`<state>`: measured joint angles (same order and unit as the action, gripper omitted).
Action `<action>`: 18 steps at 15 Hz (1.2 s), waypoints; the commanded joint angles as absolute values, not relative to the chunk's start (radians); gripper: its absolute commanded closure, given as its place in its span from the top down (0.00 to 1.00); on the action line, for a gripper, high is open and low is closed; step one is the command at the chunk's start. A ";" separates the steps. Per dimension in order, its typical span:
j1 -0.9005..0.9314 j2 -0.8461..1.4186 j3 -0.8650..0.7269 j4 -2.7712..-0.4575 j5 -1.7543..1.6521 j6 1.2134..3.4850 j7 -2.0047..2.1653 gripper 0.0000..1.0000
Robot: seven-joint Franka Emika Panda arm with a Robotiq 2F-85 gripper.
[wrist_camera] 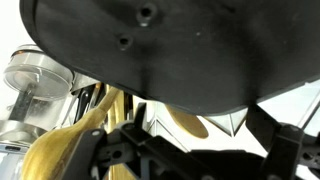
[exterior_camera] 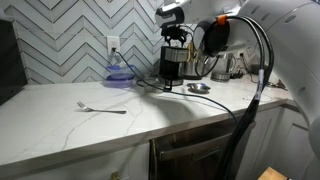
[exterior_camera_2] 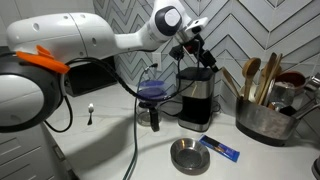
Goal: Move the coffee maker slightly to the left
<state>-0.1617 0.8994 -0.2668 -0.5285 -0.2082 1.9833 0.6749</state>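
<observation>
The coffee maker (exterior_camera: 171, 68), black with a steel upper part, stands at the back of the white counter, and it also shows in an exterior view (exterior_camera_2: 195, 100). My gripper (exterior_camera_2: 196, 50) is down at its top, fingers spread apart on either side of the upper edge; it also shows in an exterior view (exterior_camera: 177, 38). In the wrist view the coffee maker's dark top (wrist_camera: 150, 50) fills the upper picture, very close. The gripper's fingers (wrist_camera: 200, 150) stand wide apart at the bottom with nothing clamped between them.
A purple glass piece (exterior_camera_2: 152, 90) and a glass coffee pot with a black handle (exterior_camera_2: 153, 118) are beside the coffee maker. A steel bowl (exterior_camera_2: 187, 155) and a blue packet (exterior_camera_2: 220, 148) lie in front. A crock of wooden utensils (exterior_camera_2: 262, 118) stands on the far side. A fork (exterior_camera: 103, 108) lies on the counter.
</observation>
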 commanded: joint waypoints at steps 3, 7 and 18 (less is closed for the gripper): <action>-0.176 0.915 -0.226 -0.533 -0.153 1.899 0.669 1.00; -0.197 0.929 -0.203 -0.517 -0.112 1.947 0.697 1.00; -0.205 0.948 -0.209 -0.524 -0.078 1.978 0.717 1.00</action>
